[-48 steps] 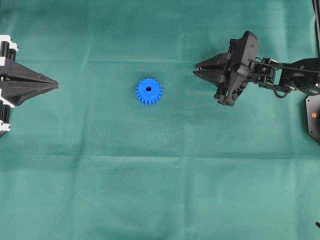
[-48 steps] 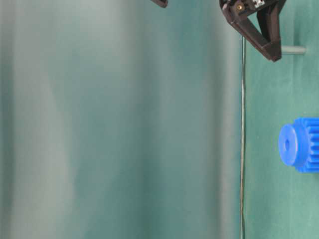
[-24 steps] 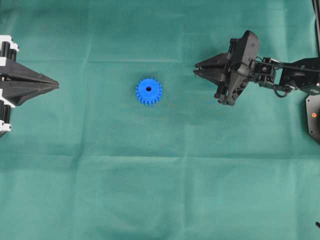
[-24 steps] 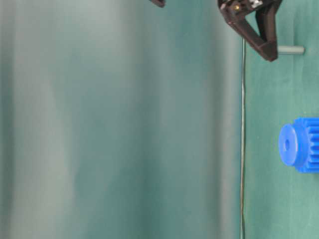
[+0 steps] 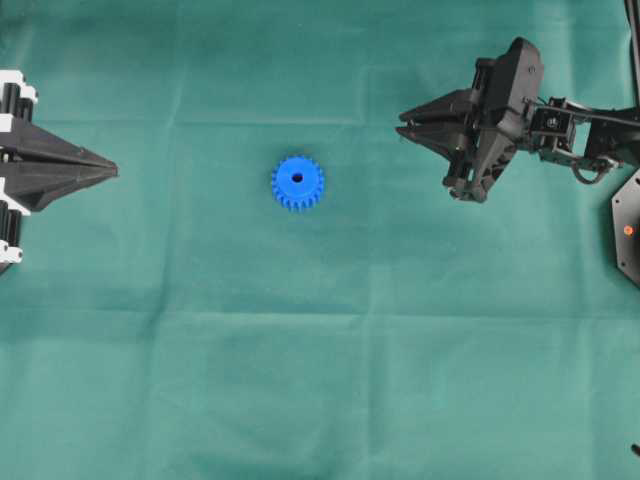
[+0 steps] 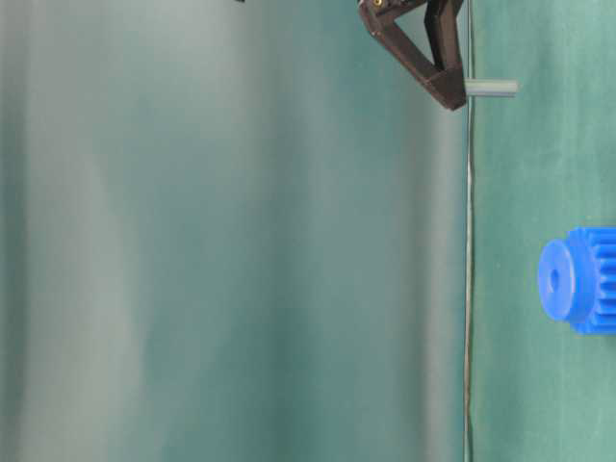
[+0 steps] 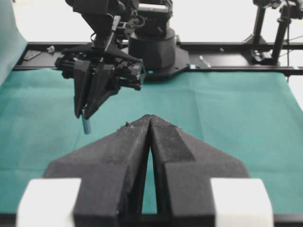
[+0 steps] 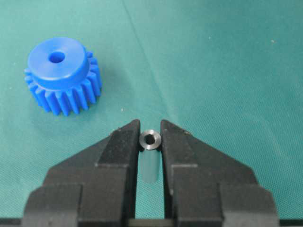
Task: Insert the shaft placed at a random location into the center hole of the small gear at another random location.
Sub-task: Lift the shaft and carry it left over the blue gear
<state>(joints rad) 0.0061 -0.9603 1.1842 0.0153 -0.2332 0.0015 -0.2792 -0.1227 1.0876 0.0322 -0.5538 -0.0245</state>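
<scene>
The small gear is bright blue and lies flat on the green cloth, hub up, with the center hole showing dark. The right wrist view has the small gear up and to the left of the jaws, center hole open. My right gripper hangs well right of it, shut on the shaft, seen end-on as a silvery ring. The shaft sticks out below the fingertips, off the cloth, and hangs upright. My left gripper rests at the left edge, shut and empty.
Green cloth covers the table, with faint fold lines. The right arm's black base and a black rail stand at the cloth's far end. A black plate with a red dot sits at the right edge.
My right gripper has risen with the shaft, lifting it off the cloth, and drifted slightly right, away from the gear. The gear and left gripper have not moved.
</scene>
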